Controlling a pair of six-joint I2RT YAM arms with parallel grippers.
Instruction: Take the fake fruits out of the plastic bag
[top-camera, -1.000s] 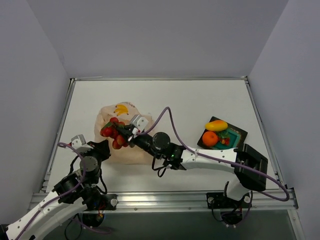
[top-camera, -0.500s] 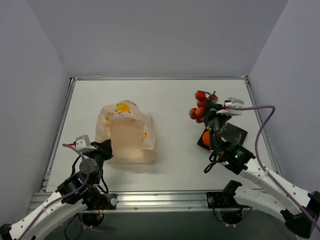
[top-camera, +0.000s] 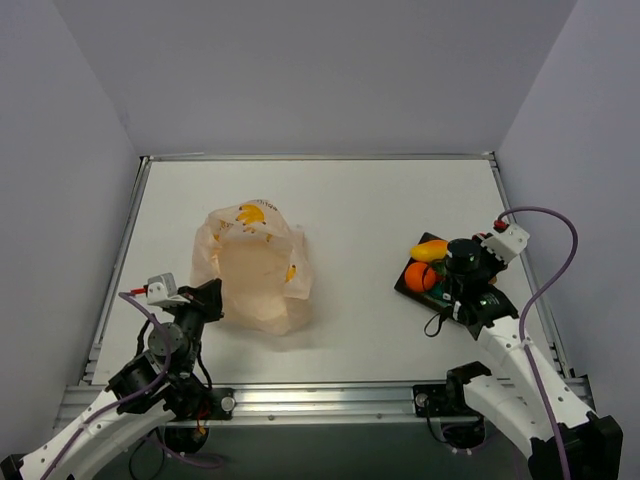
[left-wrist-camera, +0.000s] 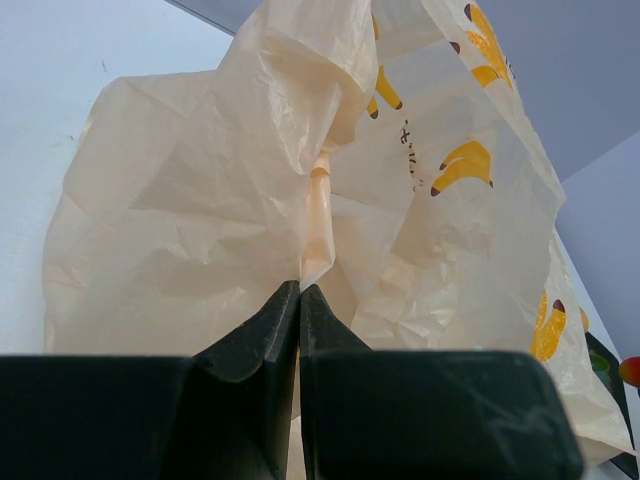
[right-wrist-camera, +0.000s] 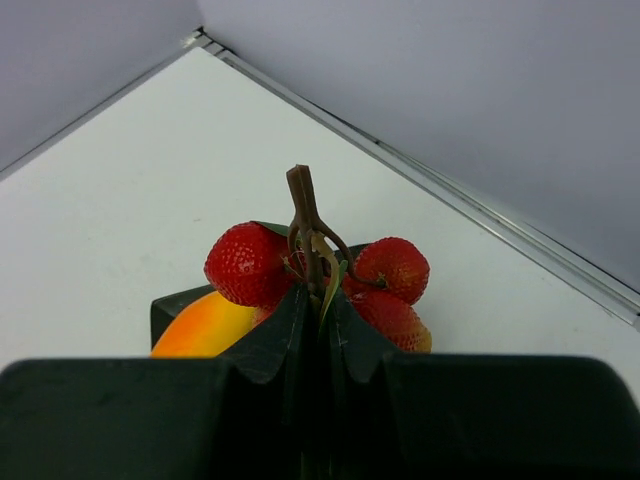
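The plastic bag (top-camera: 250, 268), pale peach with banana prints, stands crumpled left of centre. My left gripper (top-camera: 205, 298) is shut on a fold of the bag's near-left edge; in the left wrist view the gripper (left-wrist-camera: 300, 292) pinches the bag (left-wrist-camera: 200, 220). My right gripper (right-wrist-camera: 320, 295) is shut on the brown stem of a cluster of red berries (right-wrist-camera: 248, 263), held low over the dark teal tray (right-wrist-camera: 168, 308). The yellow-orange mango (right-wrist-camera: 205, 325) lies beside it. From above, the right gripper (top-camera: 450, 272) covers the cluster; the mango (top-camera: 430, 250) and the orange (top-camera: 418, 277) sit in the tray (top-camera: 403, 288).
The tray sits near the table's right edge, close to the metal rail (top-camera: 520, 260). Grey walls enclose the table on three sides. White tabletop (top-camera: 350, 230) lies between the bag and the tray.
My right arm lifted the red berry cluster out of the bag, swung it right across the table and lowered it over the tray. The left gripper kept its hold on the bag.
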